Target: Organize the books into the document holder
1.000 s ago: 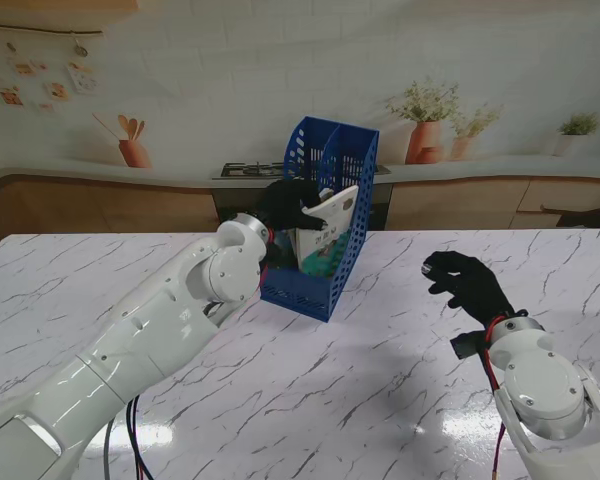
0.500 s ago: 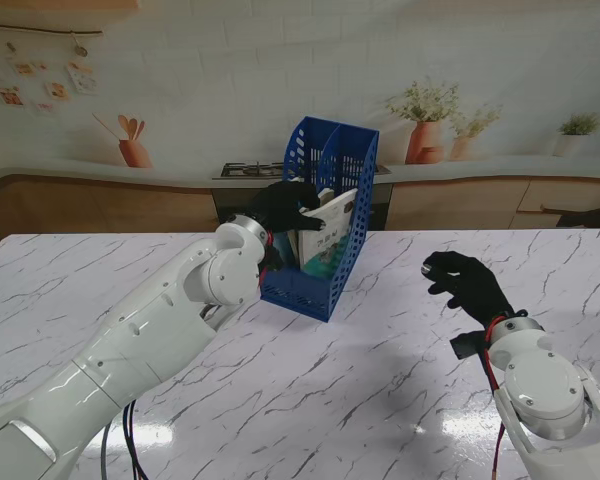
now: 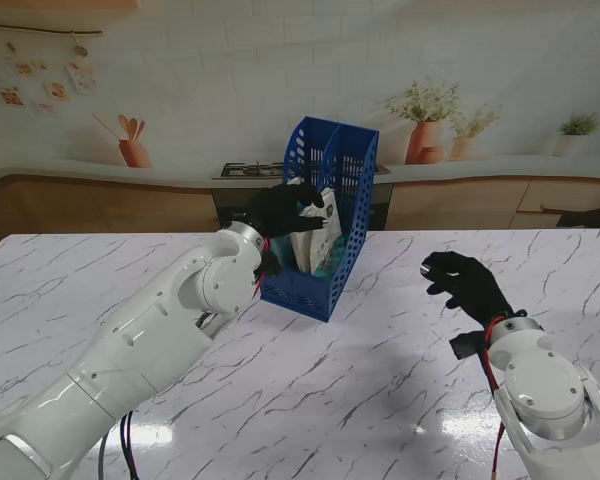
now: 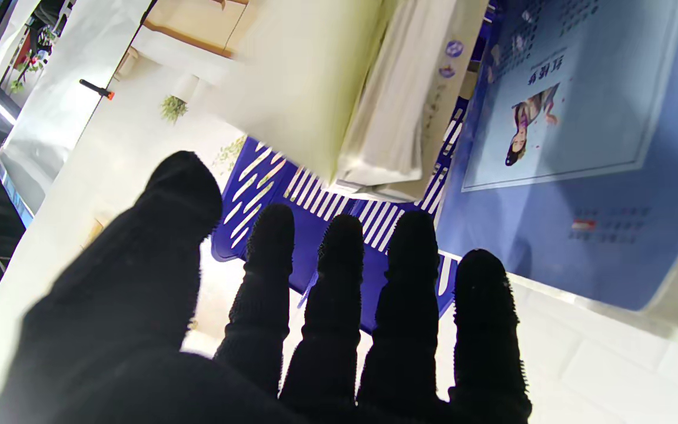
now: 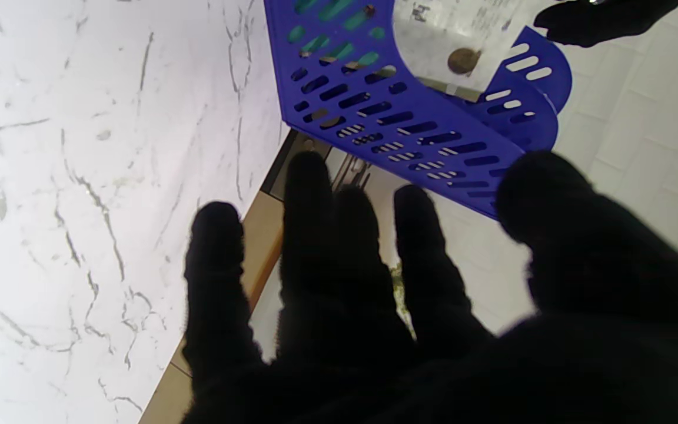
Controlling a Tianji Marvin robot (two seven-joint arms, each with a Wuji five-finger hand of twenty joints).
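A blue slotted document holder (image 3: 356,215) stands upright near the table's far edge, also seen in the left wrist view (image 4: 259,176) and the right wrist view (image 5: 386,118). A white-and-green book (image 3: 316,238) stands almost upright inside it; close up, a white book (image 4: 398,88) sits beside a blue-covered one (image 4: 580,118). My left hand (image 3: 285,208) is at the book's top edge, and its fingers (image 4: 339,277) are spread and straight with nothing between them. My right hand (image 3: 465,282) hovers open to the holder's right, its fingers (image 5: 309,235) apart.
The white marble table (image 3: 380,400) stretches from me to the holder. Behind its far edge runs a kitchen counter with potted plants (image 3: 426,120) and a stove top. My left forearm (image 3: 160,340) crosses the table's left half.
The book that leaned out to the right has tipped upright into the holder, my left hand following its top edge. The right hand has stayed put.
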